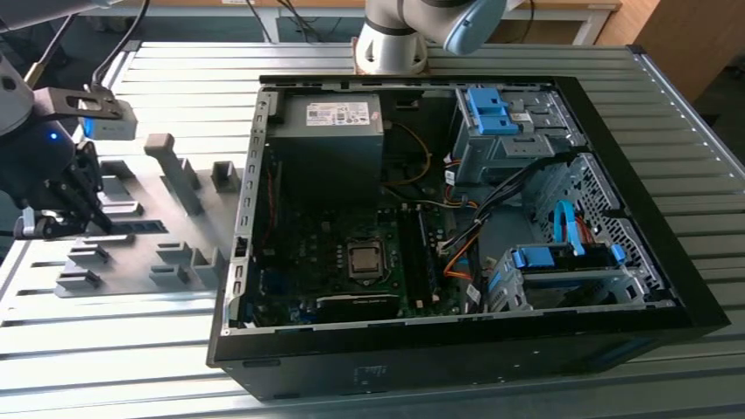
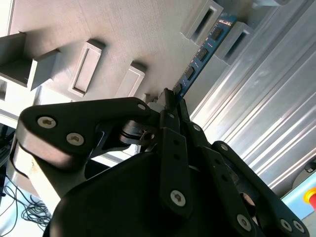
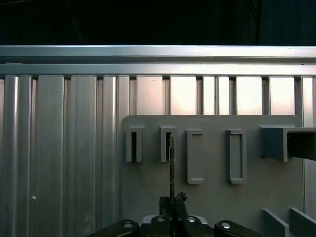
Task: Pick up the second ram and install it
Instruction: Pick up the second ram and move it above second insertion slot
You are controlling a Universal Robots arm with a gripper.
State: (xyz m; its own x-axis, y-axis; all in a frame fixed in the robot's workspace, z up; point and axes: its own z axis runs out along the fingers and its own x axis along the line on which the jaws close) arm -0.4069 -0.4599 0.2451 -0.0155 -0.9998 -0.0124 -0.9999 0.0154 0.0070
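Currently, in the exterior view, the black two-fingered gripper hangs over a pale grey plastic fixture tray at the exterior view's left. The tray lies on a ribbed aluminium table, right beside the open black computer case. My judgement is that a carry into the case could jar a weakly held part loose. In the second wrist view, the gripper is closed on the near part of the second ram. This is a thin, long stick with a blue-green board and a row of small black chips, and its far end reaches just beside the tray's grey slotted blocks. The pinch looks narrow, so the stick might pivot or twist in it, or snag on a block. In the first wrist view, the ram appears edge-on as a thin dark line. It runs from the gripper to one slotted block. Whether it sits in that holder or is raised from it cannot be told. Any tilt in the hold would likely spoil alignment with a memory slot.
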